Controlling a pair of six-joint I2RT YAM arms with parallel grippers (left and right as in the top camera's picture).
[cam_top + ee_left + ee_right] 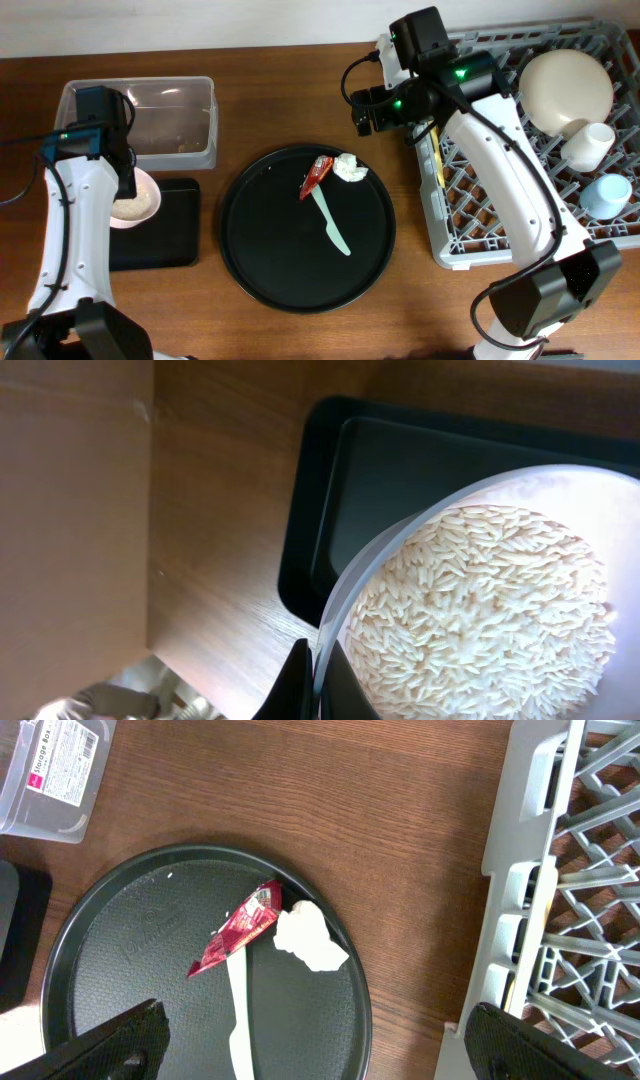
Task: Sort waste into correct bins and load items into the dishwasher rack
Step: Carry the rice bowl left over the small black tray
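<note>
My left gripper (318, 690) is shut on the rim of the pink-rimmed bowl (140, 203), which is full of whitish rice grains (480, 620). It holds the bowl over the left end of the shallow black rectangular tray (165, 240), just in front of the clear tub (150, 120). My right gripper (320, 1055) is open and empty above the table between the round tray and the grey rack (500, 215). The red wrapper (235, 935), white paper wad (310, 938) and mint-green knife (333, 225) lie on the round tray.
The large round black tray (260, 250) sits at the centre. The rack holds the cream plate (568, 88), white cup (588, 145), light-blue cup (606, 195) and a yellow spoon (438, 162) near its left edge. The tub has some bits inside.
</note>
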